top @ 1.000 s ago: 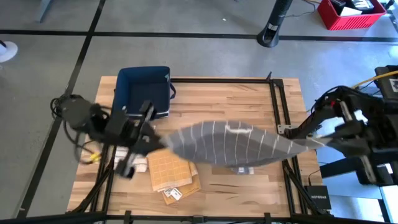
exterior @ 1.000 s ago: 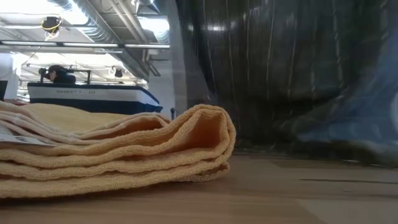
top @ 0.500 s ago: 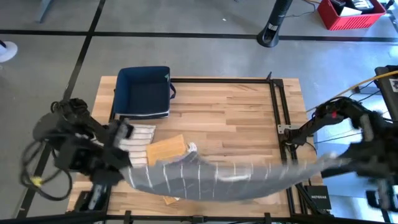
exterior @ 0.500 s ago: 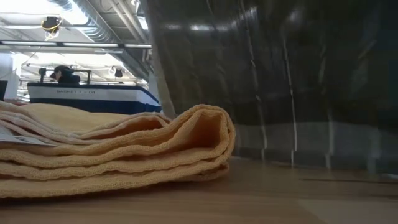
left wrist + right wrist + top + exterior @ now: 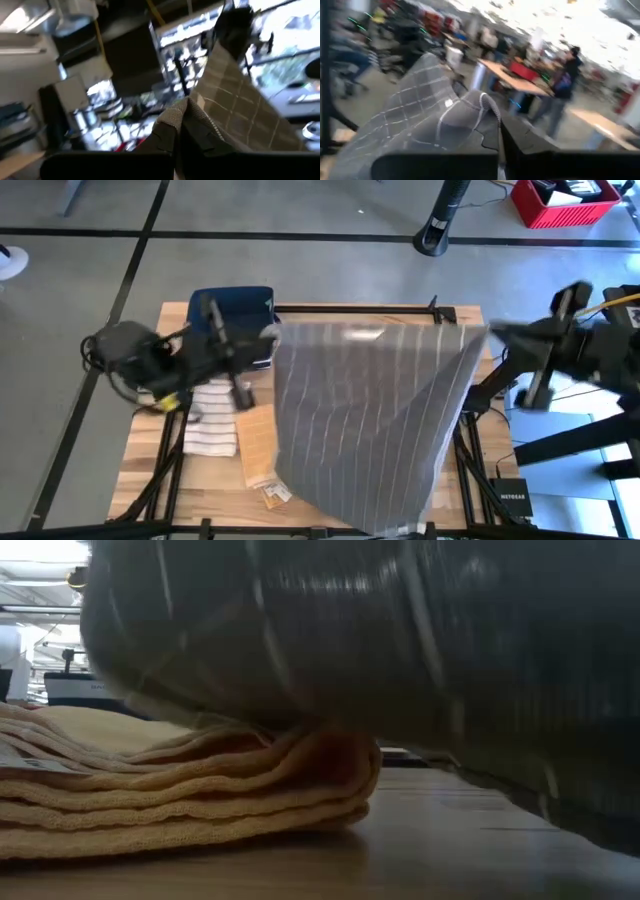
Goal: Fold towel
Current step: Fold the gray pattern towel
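Observation:
A grey towel with thin white stripes (image 5: 370, 410) is spread wide in the air over the table, between my two grippers. My left gripper (image 5: 262, 335) is shut on its far left corner, and my right gripper (image 5: 493, 330) is shut on its far right corner. The towel's far edge runs stretched between them. Its free end (image 5: 400, 515) trails toward the table's near edge. In the low view the grey towel (image 5: 400, 640) fills the upper picture, above a folded yellow towel (image 5: 180, 790). My left gripper pinches the grey towel's far left corner (image 5: 186, 106) between its two fingers (image 5: 167, 131); the cloth bunches at the fingertips. The towel is lifted and spreads away toward the other arm. My right gripper pinches the far right corner (image 5: 484, 101) between its fingers (image 5: 512, 135), bunched likewise; the cloth streams away from it, lifted.
A blue fabric bin stands at the table's far left. A white striped towel (image 5: 215, 415) and the folded yellow towel (image 5: 258, 445) lie at the left, partly under the grey one. A black frame (image 5: 450, 320) edges the table. People stand in the room beyond.
Both grippers dropped low toward the table's near edge, then swung up and toward its far edge, keeping their hold on the corners. The grey towel, a narrow drooping band before, has opened into a wide sheet in the air and now covers the table's middle and right.

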{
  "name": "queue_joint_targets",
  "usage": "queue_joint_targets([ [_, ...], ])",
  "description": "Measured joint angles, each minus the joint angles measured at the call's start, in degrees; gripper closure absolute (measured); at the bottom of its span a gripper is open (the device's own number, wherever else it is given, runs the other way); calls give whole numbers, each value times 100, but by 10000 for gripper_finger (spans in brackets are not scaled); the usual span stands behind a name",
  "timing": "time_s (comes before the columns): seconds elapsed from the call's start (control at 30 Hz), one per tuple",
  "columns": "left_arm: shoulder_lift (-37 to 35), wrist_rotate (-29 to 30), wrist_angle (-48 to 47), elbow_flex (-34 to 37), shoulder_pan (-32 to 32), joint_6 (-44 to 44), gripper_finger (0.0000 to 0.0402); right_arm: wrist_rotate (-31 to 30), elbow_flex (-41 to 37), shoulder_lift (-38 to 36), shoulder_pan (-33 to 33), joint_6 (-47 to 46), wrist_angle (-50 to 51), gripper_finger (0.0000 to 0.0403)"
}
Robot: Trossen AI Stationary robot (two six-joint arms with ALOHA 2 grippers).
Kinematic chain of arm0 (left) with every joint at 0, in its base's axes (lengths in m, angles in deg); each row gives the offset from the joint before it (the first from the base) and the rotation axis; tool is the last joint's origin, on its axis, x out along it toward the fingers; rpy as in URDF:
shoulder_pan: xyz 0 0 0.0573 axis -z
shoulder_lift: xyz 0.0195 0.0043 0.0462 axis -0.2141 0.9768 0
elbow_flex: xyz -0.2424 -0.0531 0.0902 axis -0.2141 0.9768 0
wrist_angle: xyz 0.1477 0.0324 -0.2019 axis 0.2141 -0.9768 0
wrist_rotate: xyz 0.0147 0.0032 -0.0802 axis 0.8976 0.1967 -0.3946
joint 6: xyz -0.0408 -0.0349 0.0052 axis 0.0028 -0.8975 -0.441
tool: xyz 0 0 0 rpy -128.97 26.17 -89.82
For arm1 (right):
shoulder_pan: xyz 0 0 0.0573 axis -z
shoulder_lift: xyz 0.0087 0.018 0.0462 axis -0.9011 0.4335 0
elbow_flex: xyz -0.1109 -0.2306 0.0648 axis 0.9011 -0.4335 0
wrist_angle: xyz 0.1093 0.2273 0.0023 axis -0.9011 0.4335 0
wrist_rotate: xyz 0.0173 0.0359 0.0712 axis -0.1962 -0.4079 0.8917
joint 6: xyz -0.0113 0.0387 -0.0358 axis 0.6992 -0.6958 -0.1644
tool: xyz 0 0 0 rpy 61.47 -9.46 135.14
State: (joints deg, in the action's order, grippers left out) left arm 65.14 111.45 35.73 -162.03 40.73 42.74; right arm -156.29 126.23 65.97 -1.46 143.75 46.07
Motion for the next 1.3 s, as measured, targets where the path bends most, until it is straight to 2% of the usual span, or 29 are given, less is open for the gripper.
queue_joint_targets([
  [0.1,-6,-132,-867,0,-590,-525,396,-225,18,-326,247,-778,1227,399],
  [0.2,0,-660,-1433,0,-1183,-954,396,-148,19,-603,527,-2064,2696,399],
  [0.27,0,-893,-1659,0,-1543,-1145,396,-111,13,-790,705,-3211,3957,399],
  [0.4,-6,-1083,-2299,0,-2120,-1372,396,844,7,-1103,1029,-5972,6338,399],
  [0.53,-2,-1198,-2870,4,-2571,-1561,396,899,17,-1101,1356,-8021,8254,399],
  [0.6,-4,-1403,-2996,29,-2774,-1642,396,962,-100,-1065,1494,-8434,8338,399],
  [0.7,-6,-1786,-3164,151,-3030,-1831,396,1139,-444,-1091,1685,-8212,8077,399],
  [0.77,-6,-1968,-3219,331,-3148,-1909,396,1283,-725,-1097,1812,-8437,8177,399],
  [1.03,-2,-2520,-3433,1162,-3174,-2185,396,1771,-2237,-1156,2495,-9169,8248,399],
  [1.17,-131,-2603,-3291,1720,-3072,-2302,396,2001,-3124,-1336,2809,-9716,8247,399],
  [1.3,-408,-2608,-3052,2577,-3113,-2531,396,2127,-4140,-1567,3157,-10400,8242,398],
])
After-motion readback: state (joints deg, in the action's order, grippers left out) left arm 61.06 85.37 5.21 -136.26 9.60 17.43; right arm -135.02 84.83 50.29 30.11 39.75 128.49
